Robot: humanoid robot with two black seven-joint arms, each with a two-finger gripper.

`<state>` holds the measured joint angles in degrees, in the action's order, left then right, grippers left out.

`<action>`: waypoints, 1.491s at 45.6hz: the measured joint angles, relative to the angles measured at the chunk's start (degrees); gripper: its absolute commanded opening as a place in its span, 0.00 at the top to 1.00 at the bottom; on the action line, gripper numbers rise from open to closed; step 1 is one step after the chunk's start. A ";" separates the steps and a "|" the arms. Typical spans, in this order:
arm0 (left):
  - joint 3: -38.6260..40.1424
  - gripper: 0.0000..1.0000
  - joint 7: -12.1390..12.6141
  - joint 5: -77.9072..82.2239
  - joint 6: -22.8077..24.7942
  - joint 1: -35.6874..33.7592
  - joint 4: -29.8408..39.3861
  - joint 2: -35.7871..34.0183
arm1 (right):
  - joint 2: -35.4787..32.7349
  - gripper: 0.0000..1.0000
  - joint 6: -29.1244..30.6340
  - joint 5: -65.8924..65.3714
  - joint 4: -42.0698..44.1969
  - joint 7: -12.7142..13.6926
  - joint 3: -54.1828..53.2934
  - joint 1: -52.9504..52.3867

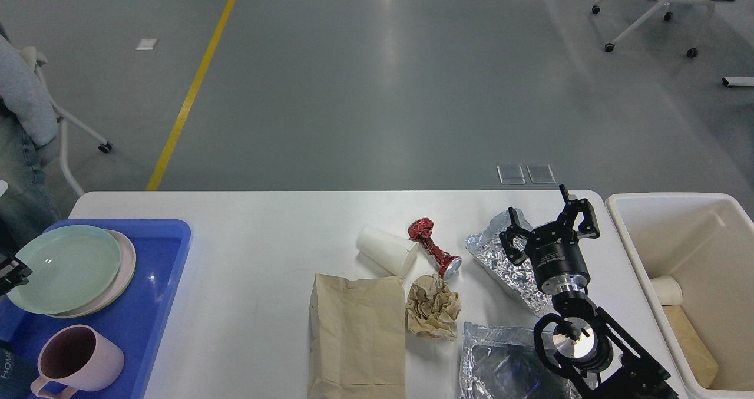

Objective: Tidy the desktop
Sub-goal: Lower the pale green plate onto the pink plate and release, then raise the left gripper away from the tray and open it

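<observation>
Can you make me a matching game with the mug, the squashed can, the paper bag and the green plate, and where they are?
1. mug
2. squashed can
3. paper bag
4. green plate

A. lying flat at the near table edge
B. stacked on another plate
C. next to the tipped white cup
D. near corner of the blue tray

Pairs: 1-D, 2-C, 3-A, 4-B

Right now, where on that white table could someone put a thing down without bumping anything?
The widest bare stretch of the desktop lies between the blue tray and the brown paper bag. The far strip along the edge is also free. It is crowded on the right, around the paper cup, crushed can, foil and right hand.
</observation>
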<state>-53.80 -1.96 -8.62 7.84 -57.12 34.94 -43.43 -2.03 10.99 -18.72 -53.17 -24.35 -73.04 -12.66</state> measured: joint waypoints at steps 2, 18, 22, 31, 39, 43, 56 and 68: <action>0.01 0.05 -0.09 0.00 0.13 -0.17 0.11 0.01 | 0.00 0.00 0.00 0.00 0.00 0.00 0.00 0.00; -0.65 0.05 0.13 -0.21 10.15 -7.68 1.11 -1.33 | 0.01 0.00 0.00 0.00 0.00 0.00 0.00 0.00; -1.68 0.05 0.21 -0.01 14.52 -11.01 1.29 -2.43 | 0.01 0.00 0.00 0.00 0.00 0.00 0.00 0.00; -5.77 0.04 0.21 0.02 17.01 -20.68 4.60 -2.35 | 0.01 0.00 0.00 0.00 0.00 0.00 0.00 0.00; -12.51 0.04 0.32 0.08 16.84 -28.65 9.69 1.01 | 0.01 0.00 0.00 -0.01 0.00 0.00 0.00 0.00; -16.47 0.04 0.36 0.17 16.84 -33.21 13.54 2.65 | 0.01 0.00 0.00 0.00 0.00 0.00 0.00 0.00; -17.04 0.04 0.34 0.17 17.05 -44.44 26.25 2.85 | 0.01 0.00 0.00 0.00 0.00 0.00 0.00 0.00; 10.23 0.04 -0.60 0.06 17.63 -36.00 30.16 -9.27 | 0.01 0.00 0.00 0.00 0.00 0.00 0.00 0.00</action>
<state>-43.57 -2.56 -8.56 25.48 -93.11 65.09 -52.70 -2.02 10.99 -18.72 -53.17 -24.35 -73.04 -12.66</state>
